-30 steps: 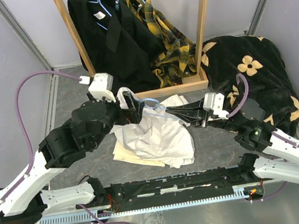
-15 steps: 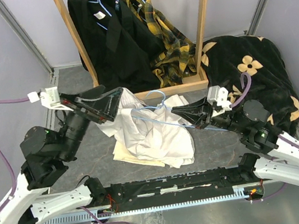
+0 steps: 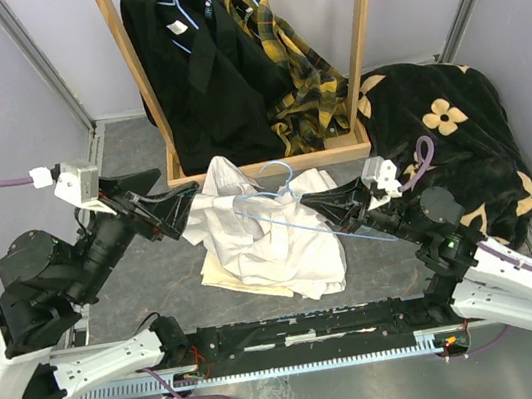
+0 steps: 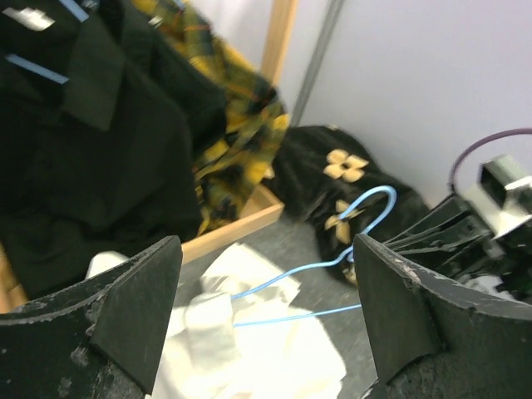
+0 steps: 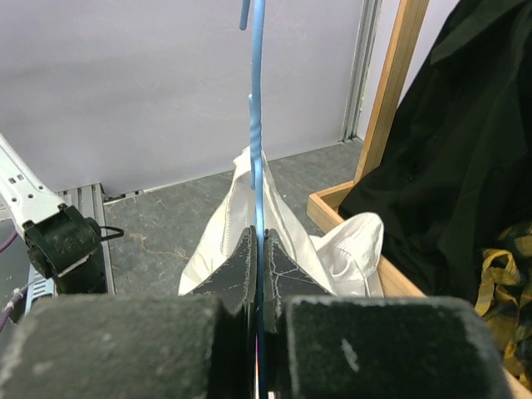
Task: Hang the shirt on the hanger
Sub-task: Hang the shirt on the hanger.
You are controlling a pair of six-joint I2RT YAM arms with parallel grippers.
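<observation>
Over grey table (image 3: 157,277), right end effector (image 5: 258,249) clamps hanger (image 5: 257,125).

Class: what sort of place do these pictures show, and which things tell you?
Probably a walled robot test cell staged as a wardrobe: wooden rack, black garments hanging inside, right gripper holding a blue hanger.

We find no words, numbers or brand marks that can be read in any of the views. The small white tag (image 4: 29,17) at the neck of the black garment (image 3: 216,76) is too blurred to make out (whether it carries print at all we cannot tell). The cream flower shapes (image 3: 445,114) on the dark blanket (image 3: 473,167) are a pattern, not lettering.
</observation>
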